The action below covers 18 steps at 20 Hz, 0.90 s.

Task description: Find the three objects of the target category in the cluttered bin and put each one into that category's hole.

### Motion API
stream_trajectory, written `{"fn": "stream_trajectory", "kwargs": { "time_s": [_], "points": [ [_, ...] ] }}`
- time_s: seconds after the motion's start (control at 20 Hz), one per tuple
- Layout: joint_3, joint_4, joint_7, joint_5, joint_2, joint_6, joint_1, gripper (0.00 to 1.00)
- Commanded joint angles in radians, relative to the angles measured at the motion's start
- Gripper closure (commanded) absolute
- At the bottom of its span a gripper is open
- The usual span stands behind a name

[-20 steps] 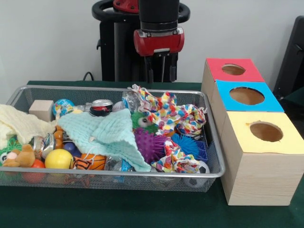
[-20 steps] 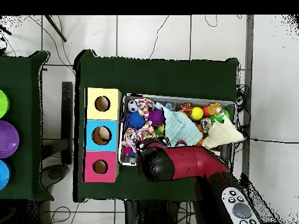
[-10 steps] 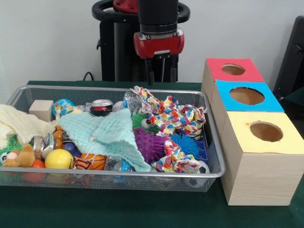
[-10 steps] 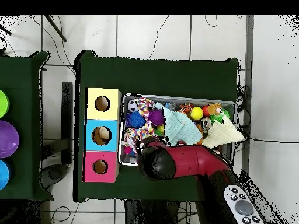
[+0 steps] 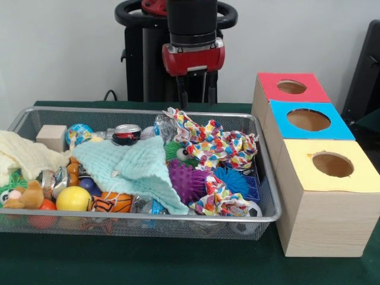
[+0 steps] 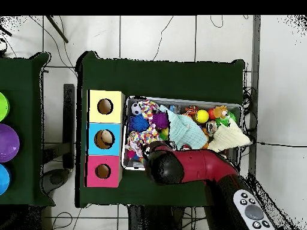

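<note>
Wire-mesh metal bin [image 5: 270, 196], shiny. Mint cloth [image 5: 139, 166] soft, waffle-textured; cream knit cloth [image 5: 24, 155]; multicolour patterned fabric [image 5: 217, 142]. Purple ball [image 5: 187, 181] rubbery, spiky. Yellow ball [image 5: 73, 199] smooth, matt. Boxes [image 5: 320, 219] pale unfinished wood with matt coloured tops. Tabletop [image 5: 148, 261] dark green felt-like cloth.

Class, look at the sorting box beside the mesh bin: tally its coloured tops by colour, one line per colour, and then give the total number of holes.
Red top with a round hole: 1
Blue top with a round hole: 1
Yellow top with a round hole: 1
Total: 3 holes, all on the wooden sorting box.
</note>
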Motion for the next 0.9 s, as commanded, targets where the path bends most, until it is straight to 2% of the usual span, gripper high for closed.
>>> {"fn": "stream_trajectory", "kwargs": {
  "time_s": [0.05, 0.15, 0.45, 0.75, 0.9],
  "points": [
    [-0.06, -0.001, 0.072, -0.106, 0.098, -0.123, -0.035, 0.0],
    [-0.109, 0.003, 0.113, -0.118, 0.104, -0.133, -0.006, 0.0],
    [-0.18, 0.037, 0.156, -0.118, 0.118, -0.169, 0.033, 0.0],
    [-0.275, 0.093, 0.194, -0.117, 0.145, -0.274, 0.086, 0.0],
    [-0.296, 0.115, 0.18, -0.124, 0.16, -0.326, 0.081, 0.0]
  ]
}}
